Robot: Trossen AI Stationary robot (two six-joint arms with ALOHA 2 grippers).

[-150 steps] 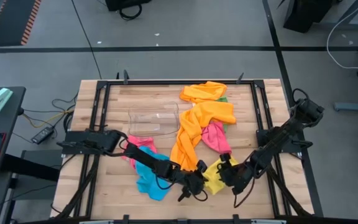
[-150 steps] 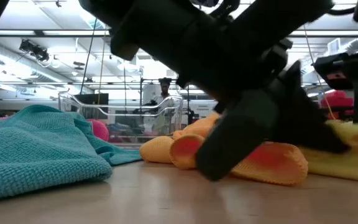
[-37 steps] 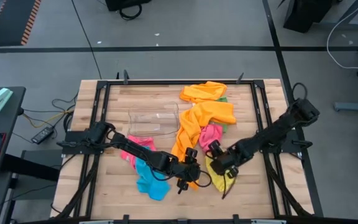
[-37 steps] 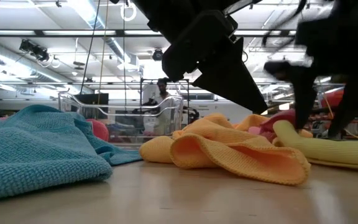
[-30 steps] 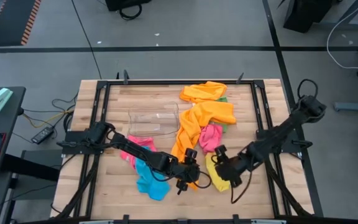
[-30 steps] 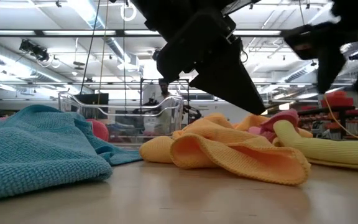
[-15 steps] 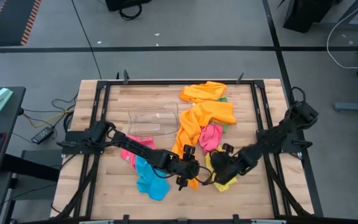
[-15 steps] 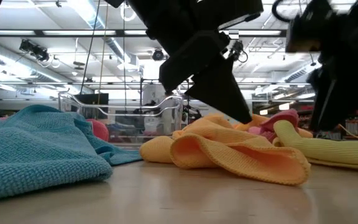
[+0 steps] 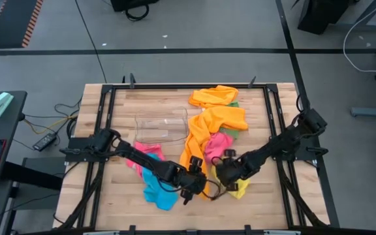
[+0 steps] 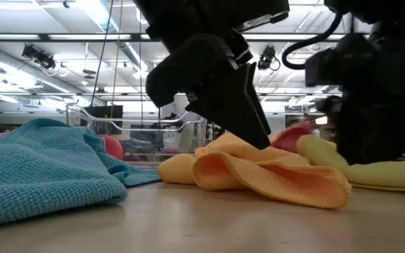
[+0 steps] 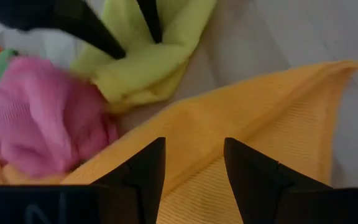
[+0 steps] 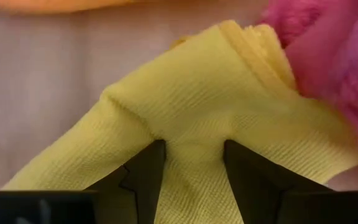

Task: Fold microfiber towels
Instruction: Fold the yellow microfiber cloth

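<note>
Both claws low at the near middle of the surface (image 9: 119, 111), close together. Left claw (image 11: 194, 149) part open, poised over the near end of the orange towel (image 11: 260, 118), fingers apart with cloth showing between them and nothing visibly pinched; probably parked there to pin that end. Right claw (image 12: 193, 149) astride a raised ridge of the yellow towel (image 12: 185, 93), part open and not pinching it, likely to drag it free of the pink towel (image 9: 215, 145) for spreading. Blue towel (image 9: 155, 189) crumpled just left of the left claw; bin (image 9: 160, 124) farther back. Against half a second ago: right claw shifted inward toward the left claw, with more yellow showing beyond it; left claw hardly moved.
</note>
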